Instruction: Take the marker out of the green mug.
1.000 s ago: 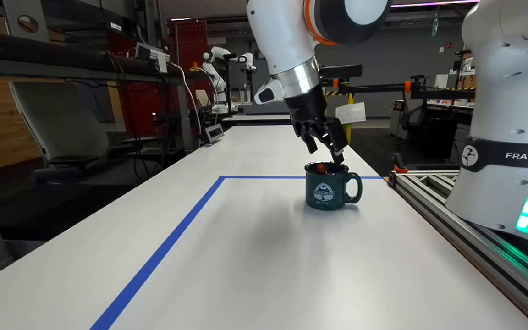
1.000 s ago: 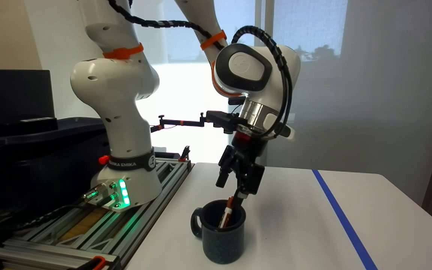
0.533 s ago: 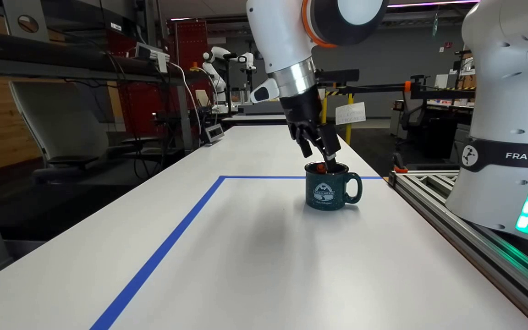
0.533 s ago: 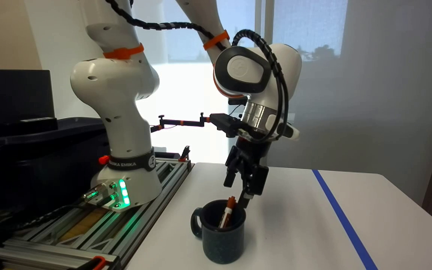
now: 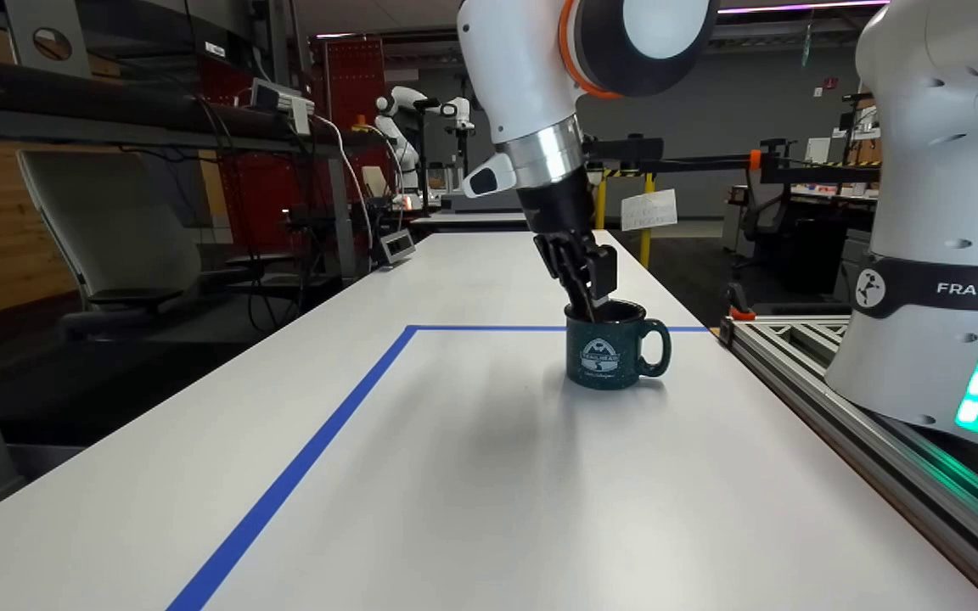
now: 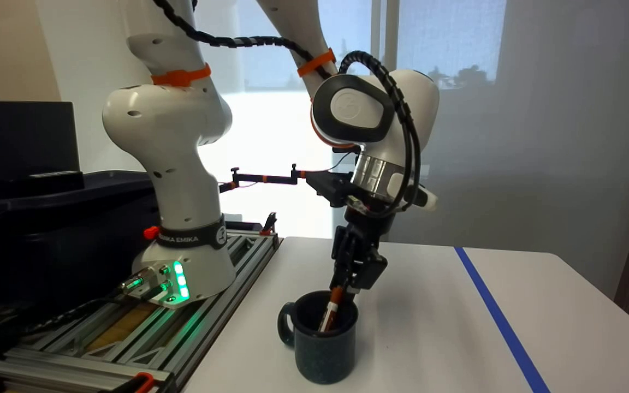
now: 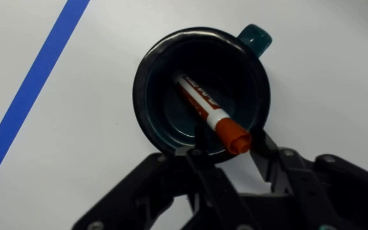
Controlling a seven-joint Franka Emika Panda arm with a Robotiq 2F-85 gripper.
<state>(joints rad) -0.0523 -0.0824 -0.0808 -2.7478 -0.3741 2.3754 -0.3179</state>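
Marker [image 7: 211, 113] at mug rim [image 7: 139, 92] — gripper [image 7: 229, 133] ajar

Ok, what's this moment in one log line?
orange-capped marker: leaning in green mug | fingers: apart, cap between them | contact: unclear

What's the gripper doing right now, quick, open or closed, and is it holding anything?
Gripper: open, straddling the orange end of the marker in the green mug; a gap shows on one side, so not holding it.

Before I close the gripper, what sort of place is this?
Probably a robotics lab: in an exterior view, another white robot arm stands in the background, this robot's base sits on a metal frame, and blue tape marks the white tabletop.
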